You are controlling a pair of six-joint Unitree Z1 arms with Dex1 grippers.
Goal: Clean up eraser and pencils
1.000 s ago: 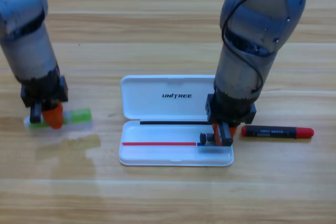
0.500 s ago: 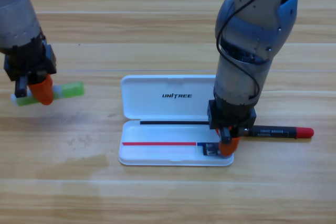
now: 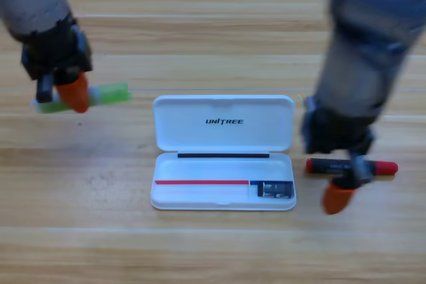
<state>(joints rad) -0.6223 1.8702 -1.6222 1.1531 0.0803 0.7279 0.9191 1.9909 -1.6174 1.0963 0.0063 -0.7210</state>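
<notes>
A wooden table (image 3: 213,251) seen from above, with an open white pencil case (image 3: 223,153) lying at its centre, the lid folded back toward the top and printed with the word UNITREE. The eraser (image 3: 275,190), a small dark block, lies inside the case's lower tray at its right end. At the upper left, the left gripper (image 3: 61,94) holds the lime green pencil (image 3: 110,94) clamped between its orange jaws; the pencil lies roughly level, its green end sticking out to the right toward the case and its whitish end showing to the left of the gripper. This pencil is well to the left of the case, outside it, and it is lifted well off the table. On the right, the grey right arm comes down from the top edge, and the right gripper (image 3: 346,187) sits just right of the case, directly over the black pencil with red ends (image 3: 383,167). That pencil lies flat on the table just beside the case's right edge, pointing left to right. One orange jaw tip shows below the pencil; the jaws are parted above it, not closed on it.
</notes>
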